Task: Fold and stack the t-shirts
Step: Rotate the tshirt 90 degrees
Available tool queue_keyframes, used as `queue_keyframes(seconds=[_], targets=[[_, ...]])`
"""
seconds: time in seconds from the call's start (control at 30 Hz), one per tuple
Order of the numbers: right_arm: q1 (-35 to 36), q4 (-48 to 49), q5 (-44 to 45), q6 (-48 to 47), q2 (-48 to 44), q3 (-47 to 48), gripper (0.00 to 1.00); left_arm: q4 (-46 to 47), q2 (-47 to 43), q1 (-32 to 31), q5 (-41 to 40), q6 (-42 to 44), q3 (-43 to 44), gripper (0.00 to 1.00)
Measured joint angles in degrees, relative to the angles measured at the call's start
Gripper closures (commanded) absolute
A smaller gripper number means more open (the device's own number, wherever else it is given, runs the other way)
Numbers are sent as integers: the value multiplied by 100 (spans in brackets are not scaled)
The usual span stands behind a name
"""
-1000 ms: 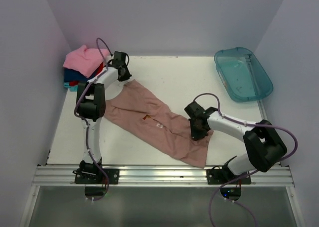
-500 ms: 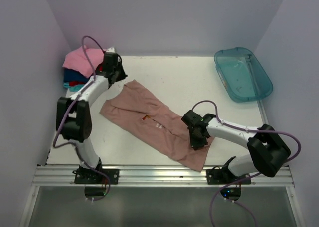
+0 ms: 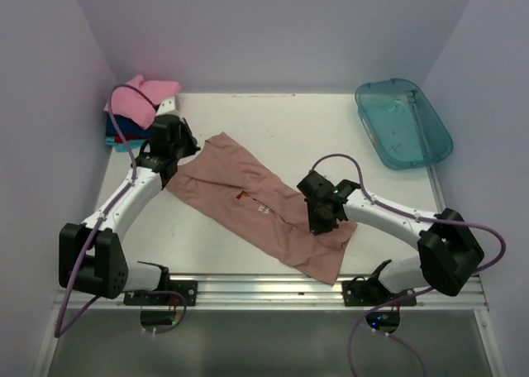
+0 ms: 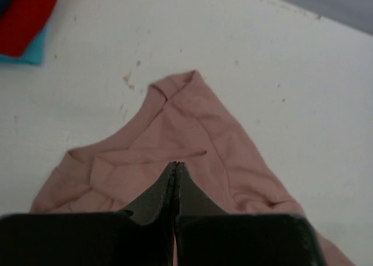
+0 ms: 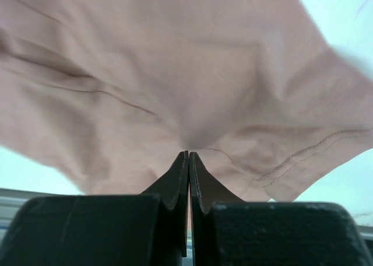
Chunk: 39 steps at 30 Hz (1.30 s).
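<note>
Two arms, top view: both reach onto one dusty pink-brown tee (image 3: 248, 195), short-sleeved soft knit. It lies as a long diagonal strip on the white table (image 3: 331, 129).
Left gripper (image 3: 173, 150), top view: at the strip's far-left end.
Right gripper (image 3: 321, 220), top view: on the near-right end.
Stack, top view: folded tees (image 3: 136, 104), bright pink on top, in the far-left corner, just beyond the pink-brown tee.
Tub, top view: translucent teal plastic tub (image 3: 403, 122), far right, well apart.
Left wrist view: left gripper (image 4: 175, 165) jaws pressed together, tips over a creased, tucked-in sleeve. No cloth is caught. Red folded tee (image 4: 26, 12) at the frame corner.
Right wrist view: right gripper (image 5: 188, 155) pinched tight on a pucker of the pink-brown tee (image 5: 192, 62).
Step, my judgement: mid-fold. The tee looks narrowed lengthwise, not yet folded short.
Next move, my judgement: bring one end over the other, keeping the edges level so the strip does not twist, then carry it to the stack.
</note>
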Motion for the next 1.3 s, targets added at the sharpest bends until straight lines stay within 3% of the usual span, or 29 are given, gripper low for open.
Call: queue_keyframes(seconds=[0.23,0.63,0.9,1.07,1.3], targets=[[4,-15,503,-144,-468,734,100,-251,22,-254,162,-146,-1073,100],[4,356,1049,-170,798,234,100,260,841,-396,188,-343,-1392,100],[7,592,1049,-136,697,-11,100,772,1709,-509,240,-538,-1388,100],[4,726,1008,-129,566,-149,100,994,2302,-529,210,-658,-837,100],[0,846,673,-168,352,-334,100,435,3698,-555,376,-671,1156,100]])
